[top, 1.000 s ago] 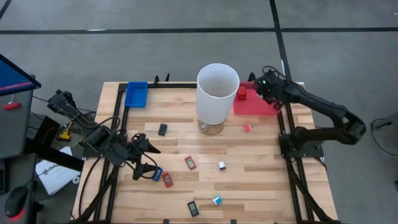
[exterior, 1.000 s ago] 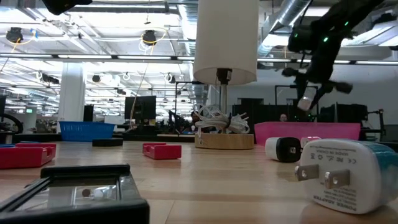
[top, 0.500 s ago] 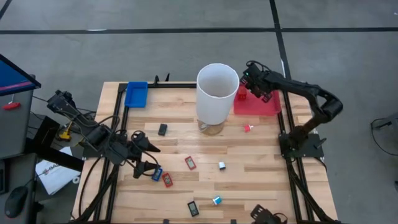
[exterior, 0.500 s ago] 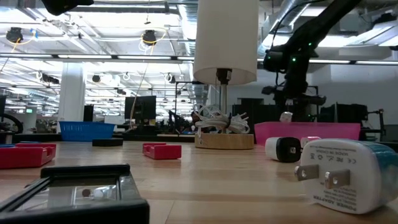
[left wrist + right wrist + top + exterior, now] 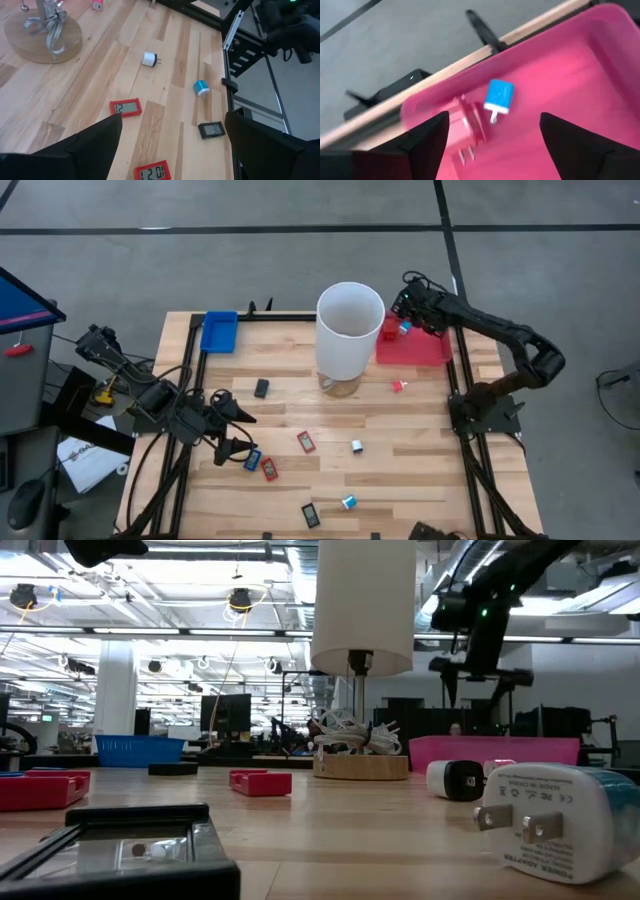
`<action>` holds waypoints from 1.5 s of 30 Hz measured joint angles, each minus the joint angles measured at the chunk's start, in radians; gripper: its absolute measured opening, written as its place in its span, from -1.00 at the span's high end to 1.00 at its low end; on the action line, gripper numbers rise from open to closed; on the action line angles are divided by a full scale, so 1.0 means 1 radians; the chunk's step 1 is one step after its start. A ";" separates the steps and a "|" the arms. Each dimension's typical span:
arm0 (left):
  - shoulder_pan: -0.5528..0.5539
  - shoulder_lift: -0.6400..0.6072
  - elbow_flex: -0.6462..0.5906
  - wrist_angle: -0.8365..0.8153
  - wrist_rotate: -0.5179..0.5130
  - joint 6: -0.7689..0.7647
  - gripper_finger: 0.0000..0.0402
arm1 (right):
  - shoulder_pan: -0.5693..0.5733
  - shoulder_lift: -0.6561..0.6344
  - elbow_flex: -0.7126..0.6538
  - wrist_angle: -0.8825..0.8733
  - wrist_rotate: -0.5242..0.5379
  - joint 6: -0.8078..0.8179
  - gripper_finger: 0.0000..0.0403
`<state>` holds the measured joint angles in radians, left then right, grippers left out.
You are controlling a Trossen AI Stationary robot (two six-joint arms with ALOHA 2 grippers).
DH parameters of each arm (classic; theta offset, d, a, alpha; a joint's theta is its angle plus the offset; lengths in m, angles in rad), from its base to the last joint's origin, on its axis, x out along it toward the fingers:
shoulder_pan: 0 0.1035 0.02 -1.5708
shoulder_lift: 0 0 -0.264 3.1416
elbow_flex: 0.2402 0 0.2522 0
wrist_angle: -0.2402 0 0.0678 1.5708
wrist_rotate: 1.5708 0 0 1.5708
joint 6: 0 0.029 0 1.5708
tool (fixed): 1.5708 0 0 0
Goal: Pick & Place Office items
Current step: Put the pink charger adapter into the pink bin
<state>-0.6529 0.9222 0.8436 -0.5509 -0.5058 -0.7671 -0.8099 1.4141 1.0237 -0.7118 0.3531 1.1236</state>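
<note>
My right gripper (image 5: 408, 315) hangs open over the red tray (image 5: 430, 350) at the table's far right and touches nothing. Below it in the right wrist view, a blue-white plug piece (image 5: 498, 97) shows against the tray floor (image 5: 570, 65), beside a red plug piece (image 5: 465, 132). My left gripper (image 5: 238, 432) is open, high over the table's left near part. Ahead of it lie red clocks (image 5: 125, 106), a black clock (image 5: 212, 130), a white plug (image 5: 148, 59) and a blue plug (image 5: 201, 87).
A tall white cylinder on a round wooden base (image 5: 350, 330) stands mid-table beside the red tray. A blue tray (image 5: 218, 332) sits at the far left corner. A black piece (image 5: 261, 388) and a red plug (image 5: 398, 386) lie loose on the wood.
My right gripper carried the blue-white piece toward the table's left over the red tray and dipped. It has let go of the piece and risen a little. The piece now shows in the tray next to the red one.
</note>
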 joint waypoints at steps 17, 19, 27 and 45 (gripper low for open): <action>0.000 0.000 0.000 -0.006 -0.037 0.032 -0.75 | 0.540 -0.118 -0.021 -0.462 0.036 0.063 -0.29; 0.000 0.000 0.000 -0.007 -0.037 0.033 -0.75 | 0.559 -0.119 -0.044 -0.464 -0.013 0.080 -0.29; 0.000 0.000 0.000 -0.005 -0.033 0.033 -0.75 | 0.569 -0.118 -0.162 -0.306 -0.158 0.098 -0.29; 0.000 0.000 0.000 0.022 0.005 0.037 -0.75 | 0.614 -0.099 -0.260 -0.182 -0.170 0.866 -0.29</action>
<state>-0.6529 0.9226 0.8436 -0.5285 -0.5006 -0.7305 -0.1960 1.3156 0.7635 -0.8933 0.1828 1.9891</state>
